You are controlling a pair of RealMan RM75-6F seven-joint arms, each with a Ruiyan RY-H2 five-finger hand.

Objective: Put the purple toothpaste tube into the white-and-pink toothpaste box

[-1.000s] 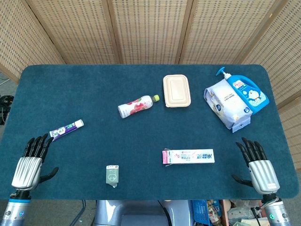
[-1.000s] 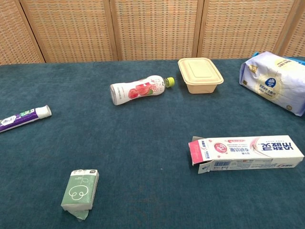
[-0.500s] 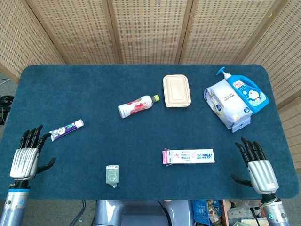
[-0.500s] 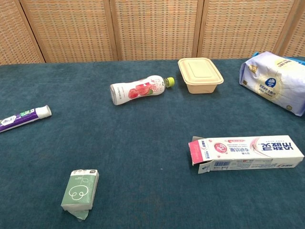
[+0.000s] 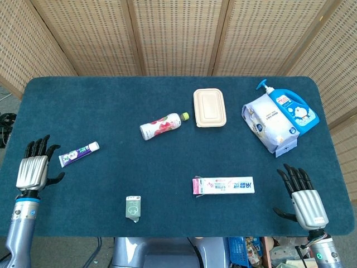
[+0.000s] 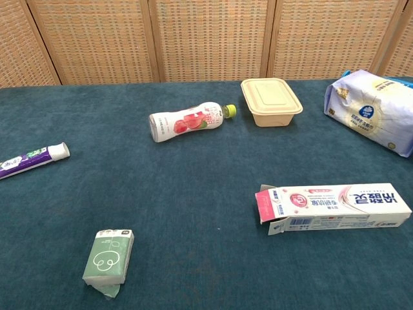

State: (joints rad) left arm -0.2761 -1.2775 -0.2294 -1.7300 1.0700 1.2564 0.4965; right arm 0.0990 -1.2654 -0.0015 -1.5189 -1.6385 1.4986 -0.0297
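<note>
Purple toothpaste tube (image 5: 78, 153) is lying at left of the teal counter (image 5: 167, 111), just beside the left hand (image 5: 33, 170), empty with fingers spread, which should be closing across its middle.

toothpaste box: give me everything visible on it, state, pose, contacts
The toothpaste box is a long white carton with pink accents and blue print, cardboard by its look. It lies flat on the blue cloth table, long axis left to right, near the front edge and right of centre. Its left end is open, pink flaps folded out. Nothing touches it but the table; the right hand is off to its right, apart from it.
</note>
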